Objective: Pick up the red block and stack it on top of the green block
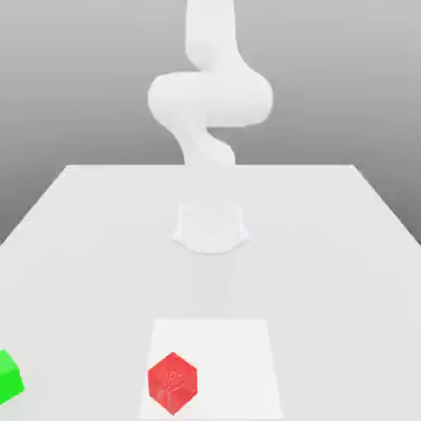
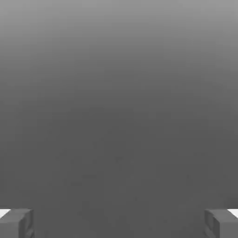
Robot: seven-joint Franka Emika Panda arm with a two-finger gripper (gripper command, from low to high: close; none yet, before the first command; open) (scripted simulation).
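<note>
The red block [image 1: 173, 382] is a small glossy cube with a faint mark on its face, resting on the white table near the front edge, about midway across the exterior view. At the exterior view's far left edge sits the green block [image 1: 8, 377], partly cut off by the frame and well apart from the red one. In the hand view my gripper [image 2: 119, 224] is open, its two grey fingertips [image 2: 16, 223] set wide apart with nothing between them, facing a plain grey background.
The white arm [image 1: 210, 99] rises from its round base [image 1: 210, 226] at the middle of the table [image 1: 329, 247] and leaves the frame at the top. A brighter square patch [image 1: 238, 345] lies under the red block.
</note>
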